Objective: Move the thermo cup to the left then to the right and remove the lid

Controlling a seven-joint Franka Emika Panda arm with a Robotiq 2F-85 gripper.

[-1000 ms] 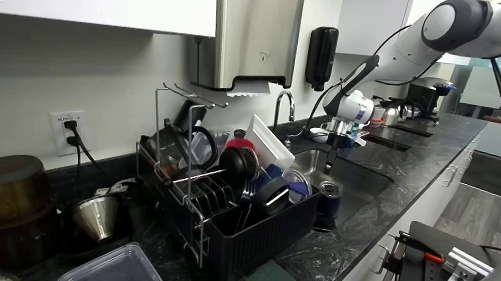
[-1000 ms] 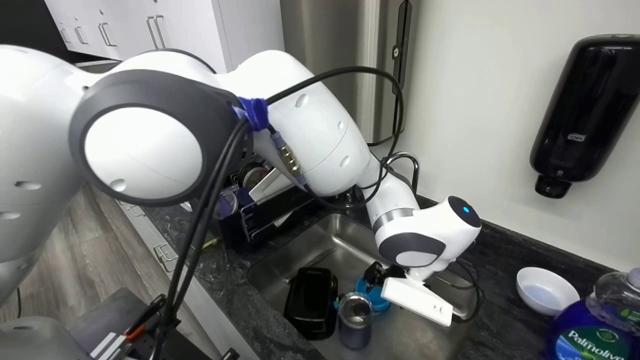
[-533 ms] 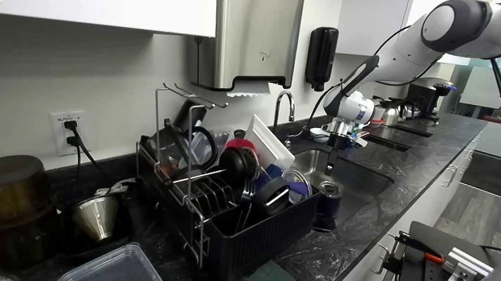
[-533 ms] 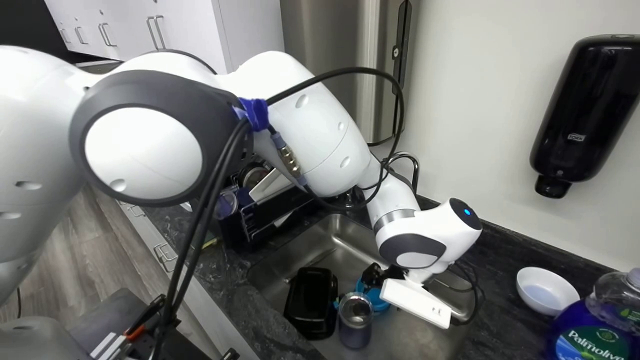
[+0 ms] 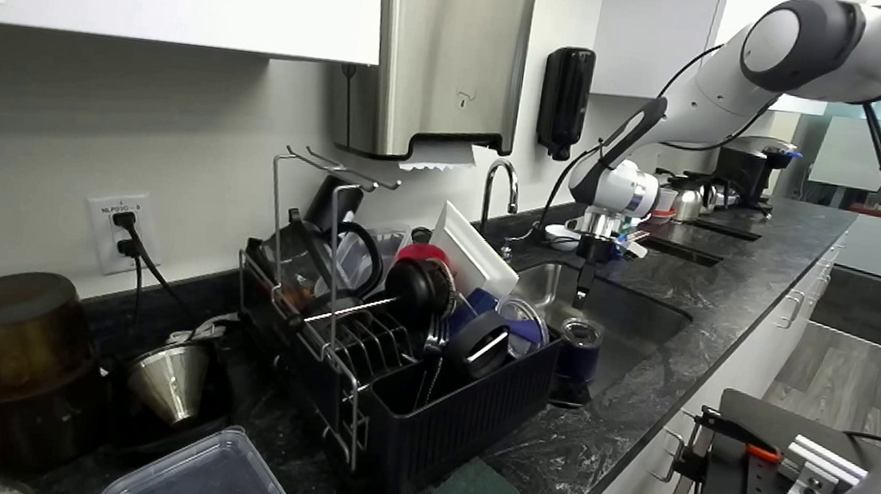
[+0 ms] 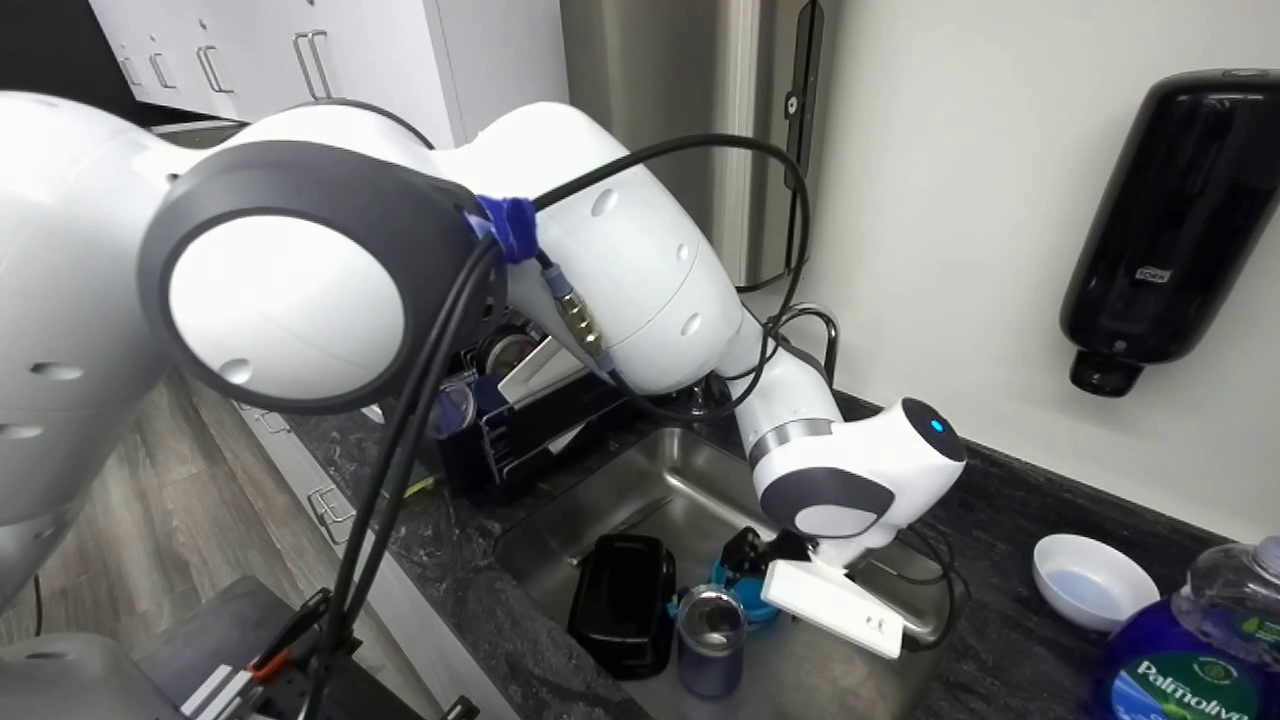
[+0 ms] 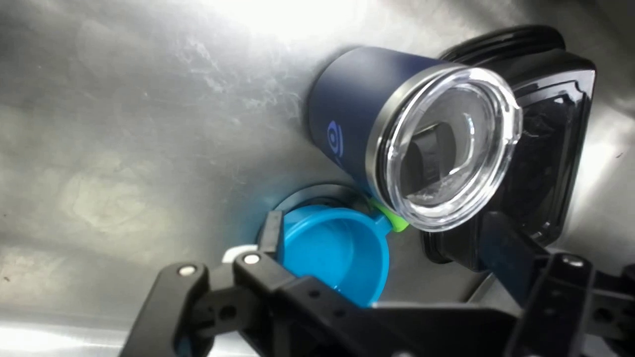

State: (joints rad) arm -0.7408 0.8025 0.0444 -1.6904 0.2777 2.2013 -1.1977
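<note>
the hand (image 7: pixel 388 237) is spread wide above the sink floor (image 7: pixel 149 144). near it stands the cup (image 7: pixel 362 94), with its lid (image 7: pixel 449 148) on; below the hand is a blue container (image 7: pixel 322 248).

Thermo cup (image 7: pixel 362 104) navy, lighter-blue logo (image 7: pixel 335 138), silver rim (image 7: pixel 374 148), clear lid (image 7: pixel 454 148). Beside cup: bright blue bowl (image 7: pixel 327 250), glossy black container (image 7: pixel 540 153).

From here, the thermo cup (image 6: pixel 711 650) stands in the sink (image 6: pixel 790 685), right of a container (image 6: pixel 623 595), a small cup (image 7: pixel 330 248) close behind it. On the counter (image 6: pixel 470 575), a bowl (image 6: pixel 1093 582) and soap bottle (image 6: pixel 1192 640) sit right of the sink; the dish rack (image 6: pixel 550 420), behind-left.
</note>
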